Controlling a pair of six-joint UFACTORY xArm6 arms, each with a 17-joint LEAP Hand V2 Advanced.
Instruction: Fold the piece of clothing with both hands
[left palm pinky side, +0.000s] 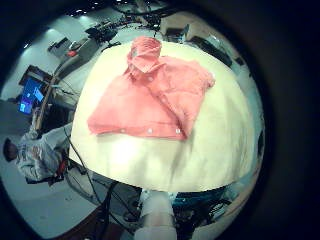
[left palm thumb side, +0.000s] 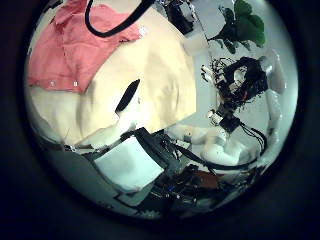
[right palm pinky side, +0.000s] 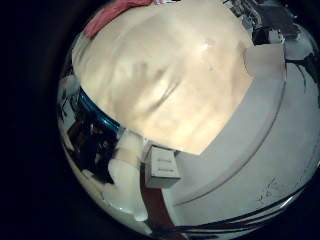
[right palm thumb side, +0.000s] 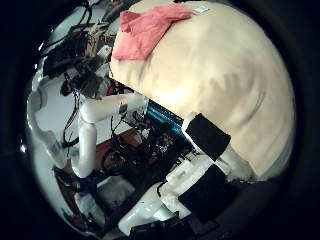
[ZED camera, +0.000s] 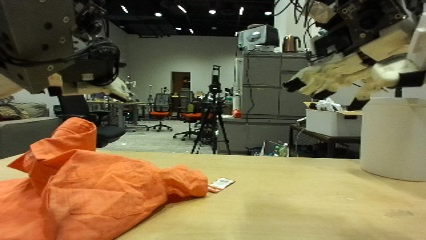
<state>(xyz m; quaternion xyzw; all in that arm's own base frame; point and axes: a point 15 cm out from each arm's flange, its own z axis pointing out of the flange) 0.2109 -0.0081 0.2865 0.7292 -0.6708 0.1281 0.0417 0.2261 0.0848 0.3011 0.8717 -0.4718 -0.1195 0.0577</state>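
Note:
An orange shirt (ZED camera: 93, 185) lies crumpled on the pale table (ZED camera: 320, 205), with a small white tag (ZED camera: 220, 184) at its edge. My left hand (ZED camera: 67, 50) hangs high above the shirt, fingers relaxed and holding nothing. My right hand (ZED camera: 353, 60) hangs high over the bare part of the table, away from the shirt, fingers spread and holding nothing. The left little finger side palm view shows the shirt (left palm pinky side: 150, 95) spread on the table (left palm pinky side: 225, 140) below. The shirt also shows in the left thumb side palm view (left palm thumb side: 70, 50), the right thumb side palm view (right palm thumb side: 145, 30) and the right little finger side palm view (right palm pinky side: 120, 12).
Bare tabletop (right palm thumb side: 220, 80) lies under my right hand, and its edge (right palm pinky side: 200, 140) shows close by in the right little finger side palm view. Office chairs, cabinets (ZED camera: 260, 95) and equipment stand in the room behind the table.

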